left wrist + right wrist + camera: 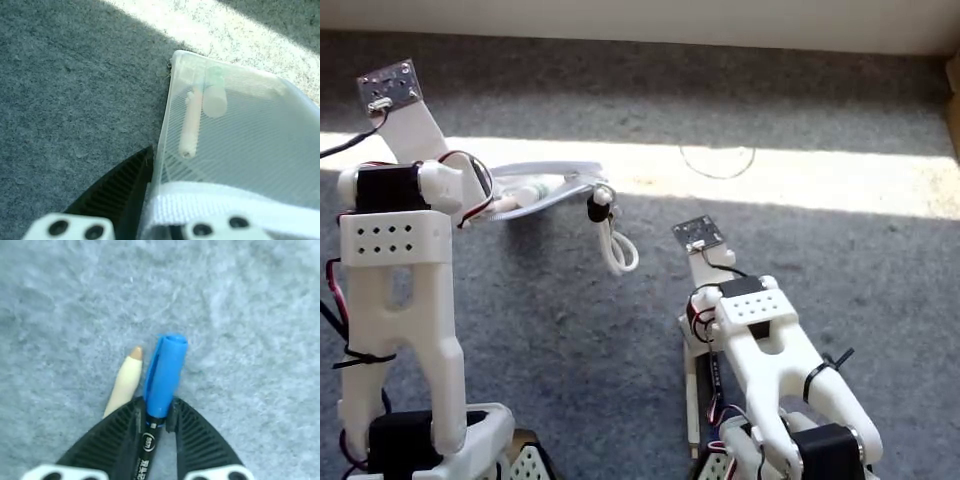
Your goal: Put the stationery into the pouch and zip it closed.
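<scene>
Left gripper (157, 180) is clamping one end of the clear mesh pouch (235, 135) toward the far left of the grey carpet (240, 315), probably steadying it for loading. A cream stick (190, 125) and a pale cylinder (215, 97) are lying inside. Right gripper (154, 407) is pinching a blue-capped marker (165, 370) near the carpet's near edge, ready for transfer; a cream pencil (125, 380) is lying just beside.

**Pouch and stationery**

Clear mesh pouch (548, 188) at 10 o'clock; white zip cord (618, 248) trailing from its 4 o'clock end. Inside: cream stick (190, 125) and pale stubby cylinder (215, 99), side by side. Blue-capped marker (165, 367) at 5 o'clock, clamped in right gripper (156, 404); cream pencil (125, 382) just beside.
</scene>
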Tool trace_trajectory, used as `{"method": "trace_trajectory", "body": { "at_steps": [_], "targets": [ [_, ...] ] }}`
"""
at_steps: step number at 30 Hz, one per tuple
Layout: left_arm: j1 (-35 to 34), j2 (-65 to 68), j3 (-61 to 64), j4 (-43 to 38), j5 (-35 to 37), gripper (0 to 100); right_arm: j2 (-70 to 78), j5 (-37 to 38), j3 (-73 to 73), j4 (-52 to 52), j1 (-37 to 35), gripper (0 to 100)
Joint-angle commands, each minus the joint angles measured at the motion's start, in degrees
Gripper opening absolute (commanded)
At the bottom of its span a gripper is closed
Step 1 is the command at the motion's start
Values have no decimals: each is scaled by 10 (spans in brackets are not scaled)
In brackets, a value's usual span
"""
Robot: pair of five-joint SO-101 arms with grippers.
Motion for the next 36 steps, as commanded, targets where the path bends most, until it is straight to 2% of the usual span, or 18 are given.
{"method": "trace_trajectory", "body": {
  "at_steps": [1,9,17,27,32,36],
  "targets": [
    [-11,10,4,-8,-5,35,-70,0,-10,11,0,5],
    [-11,10,4,-8,-5,35,-210,-1,-6,16,1,5],
    [-11,10,4,-7,-5,35,-256,-3,-15,62,1,5],
    [-11,10,4,-7,-5,35,-291,-5,-145,67,-3,5],
    [-11,10,4,-7,-5,35,-298,-6,-192,67,-56,5],
    [-11,10,4,-7,-5,35,-293,-71,-221,63,-106,5]
  ]
}}
